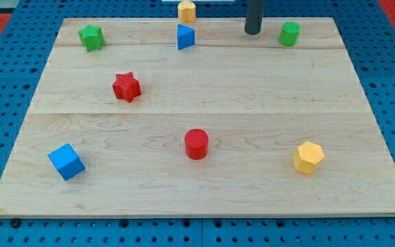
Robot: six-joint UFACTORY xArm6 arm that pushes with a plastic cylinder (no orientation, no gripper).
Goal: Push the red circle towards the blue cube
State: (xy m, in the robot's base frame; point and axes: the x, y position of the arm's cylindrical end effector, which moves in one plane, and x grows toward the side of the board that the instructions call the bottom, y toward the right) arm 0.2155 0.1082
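The wooden board fills most of the frame, sitting on a blue pegboard. My rod comes down from the top edge, right of centre, and my tip rests on the board near the upper edge, between the blue triangle and the green cylinder, touching neither. There are no jaws on this rig, just the bare rod, so nothing to open or close.

The blue cube sits at the lower left of the frame. The red circle is below centre, well to the right of the cube and a little higher in the frame. The two are well apart with clear wood between them.

I judge this as the approach step: the tip is far from the red circle and no push has begun. Next I need to bring the tip down the frame to the right side of the red circle, slightly above its centre line, then push left and a touch downward.

Other pieces lie off that path: yellow hexagon at lower right, red star left of centre, green star upper left, orange block at the top edge.
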